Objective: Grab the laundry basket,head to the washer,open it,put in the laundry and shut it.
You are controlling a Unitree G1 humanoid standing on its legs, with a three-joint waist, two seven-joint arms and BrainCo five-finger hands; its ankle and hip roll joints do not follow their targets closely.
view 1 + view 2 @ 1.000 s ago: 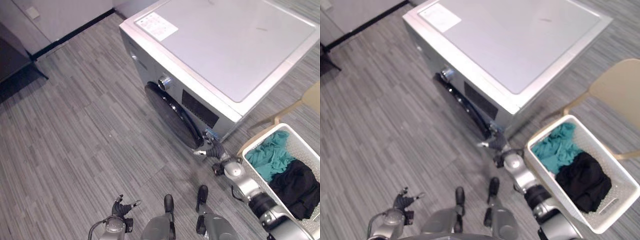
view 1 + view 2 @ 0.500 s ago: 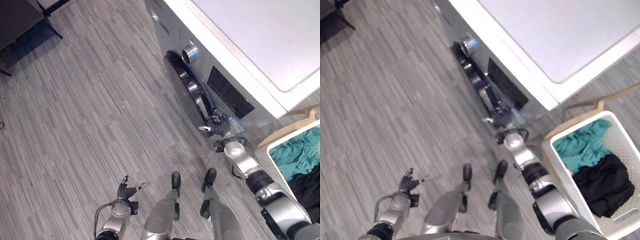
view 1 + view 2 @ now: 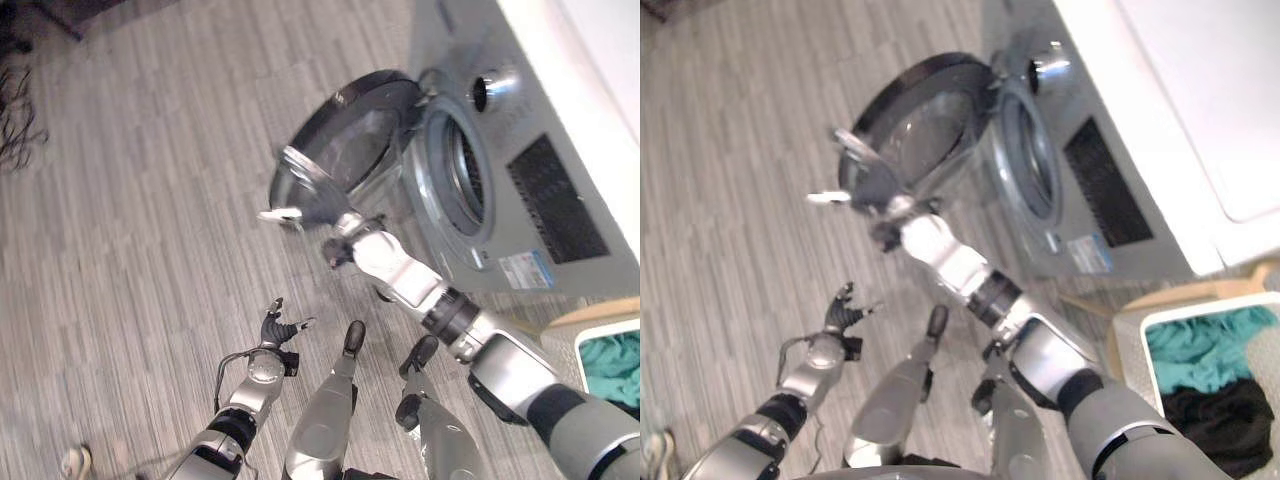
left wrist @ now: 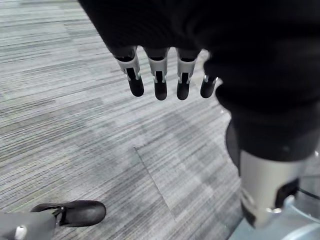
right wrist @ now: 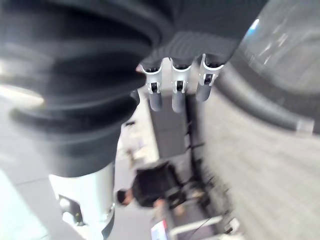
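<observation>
Grey striped flooring (image 3: pixel 150 200) runs under a front-loading washer (image 3: pixel 560 190) that stands toward the robot's right. Its round door (image 3: pixel 345 140) is swung out on the hinge, leaving the drum opening (image 3: pixel 462 175) exposed and facing the robot.

The right hand (image 3: pixel 300 205) is extended to the free edge of the door, on the side away from the hinge. Its fingers look straight and spread against the door's inner face, not curled round anything; the right wrist view shows them (image 5: pixel 172 95) hanging relaxed beside the dark door rim.

The left hand (image 3: pixel 280 325) hangs low over the floor, well apart from the washer, fingers loosely extended and carrying nothing, as the left wrist view confirms.

The laundry basket (image 3: pixel 1130 345) sits on a tan chair at the robot's far right, beside the washer's front corner. Teal cloth (image 3: pixel 1205 350) and black cloth (image 3: pixel 1225 425) lie inside it. The chair's edge (image 3: pixel 590 310) shows between basket and washer.

Governing relation for the coming move: the basket lies behind and to the right of the right hand, on the opposite side of the drum opening from the door. The right arm is clearly the nearer one; judged from this layout, it must leave the door and reach back rightward for the cloth, then carry it leftward into the drum.
</observation>
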